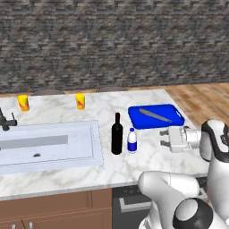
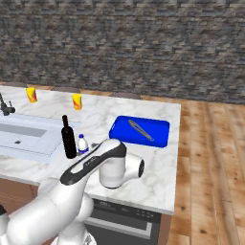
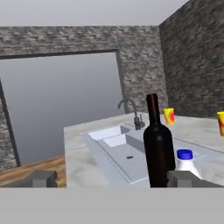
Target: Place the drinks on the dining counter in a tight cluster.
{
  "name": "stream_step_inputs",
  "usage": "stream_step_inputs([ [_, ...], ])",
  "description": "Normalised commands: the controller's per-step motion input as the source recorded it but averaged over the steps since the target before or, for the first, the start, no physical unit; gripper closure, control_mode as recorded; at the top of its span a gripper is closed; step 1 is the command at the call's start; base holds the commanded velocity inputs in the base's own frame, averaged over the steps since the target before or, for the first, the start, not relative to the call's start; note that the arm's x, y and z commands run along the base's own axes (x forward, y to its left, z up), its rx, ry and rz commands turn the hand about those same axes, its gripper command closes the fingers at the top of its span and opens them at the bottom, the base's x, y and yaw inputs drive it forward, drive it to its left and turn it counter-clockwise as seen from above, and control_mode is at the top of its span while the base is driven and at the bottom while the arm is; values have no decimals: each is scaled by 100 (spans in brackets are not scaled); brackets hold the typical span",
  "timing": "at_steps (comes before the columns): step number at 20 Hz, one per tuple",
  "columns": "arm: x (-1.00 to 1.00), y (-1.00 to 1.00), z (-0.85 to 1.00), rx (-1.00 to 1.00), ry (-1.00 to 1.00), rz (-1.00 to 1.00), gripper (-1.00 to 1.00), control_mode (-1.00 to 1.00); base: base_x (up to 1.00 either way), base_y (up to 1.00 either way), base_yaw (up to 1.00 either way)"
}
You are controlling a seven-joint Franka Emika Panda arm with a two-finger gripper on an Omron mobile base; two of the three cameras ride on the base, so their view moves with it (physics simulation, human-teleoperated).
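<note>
Two drinks stand close together on the dining counter (image 1: pixel 147 159), just right of the sink: a tall black wine bottle (image 1: pixel 117 134) and a small white bottle with a blue label (image 1: pixel 132 141). My gripper (image 1: pixel 163 137) hovers level over the counter to their right, pointing at them, open and empty, a short gap from the white bottle. In the hand view the wine bottle (image 3: pixel 157 148) and the white bottle (image 3: pixel 186 162) stand ahead of the gripper (image 3: pixel 113 179), near the right fingertip (image 3: pixel 186 178). From the right base, the arm rises in front of both bottles (image 2: pixel 68 138) (image 2: pixel 83 143).
A blue cutting board (image 1: pixel 156 116) with a grey utensil lies behind the gripper's side, at the counter's right end. Two yellow cups (image 1: pixel 23 103) (image 1: pixel 80 101) stand along the far edge. The inset sink (image 1: pixel 49 143) and black faucet (image 1: pixel 5 120) lie to the left.
</note>
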Motion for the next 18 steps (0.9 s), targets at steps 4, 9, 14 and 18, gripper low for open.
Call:
stream_step_inputs([
  [4,-39,-4,43,-9,18,0,-100,-100,0,0,0],
  [9,-45,-11,33,-6,5,0,-100,-100,0,0,0],
  [14,-46,-13,34,-4,0,0,-100,-100,0,0,0],
  [18,-40,-14,37,0,0,0,-100,-100,0,0,0],
])
